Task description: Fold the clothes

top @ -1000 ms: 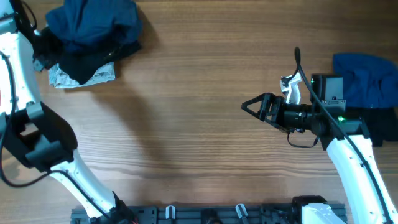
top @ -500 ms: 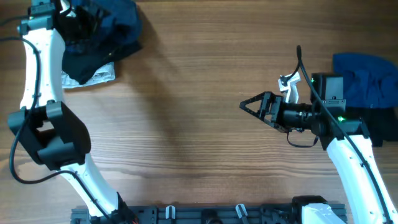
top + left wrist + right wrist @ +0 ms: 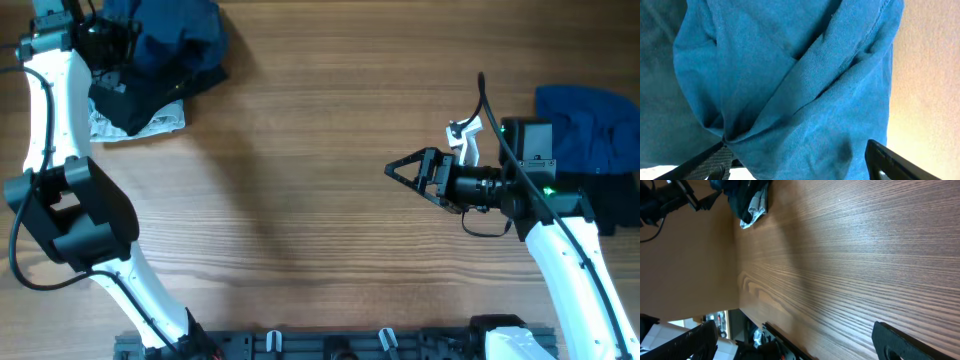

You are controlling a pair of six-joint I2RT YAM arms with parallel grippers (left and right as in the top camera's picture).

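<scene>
A pile of clothes lies at the table's far left corner: a dark navy piece [image 3: 175, 35] on top, a black piece [image 3: 150, 95] under it, and a grey-white patterned piece [image 3: 155, 123] at the front. My left gripper [image 3: 108, 42] is at the pile's left side. Its wrist view is filled with blue cloth [image 3: 790, 75], which bulges between the wide-apart fingers of the left gripper [image 3: 800, 162]. My right gripper [image 3: 392, 170] hangs open over bare wood right of centre, nothing between its fingers [image 3: 910, 340]. The pile [image 3: 747, 197] also shows far off in the right wrist view.
A brighter blue garment [image 3: 590, 125] and a black one [image 3: 618, 205] lie at the table's right edge, behind the right arm. Bare wooden table [image 3: 300, 200] spans the middle. A rail with clips [image 3: 330, 343] runs along the near edge.
The left arm swung from the table's left edge onto the pile, and its jaws opened wide. It then shifted slightly left. The right arm has not moved.
</scene>
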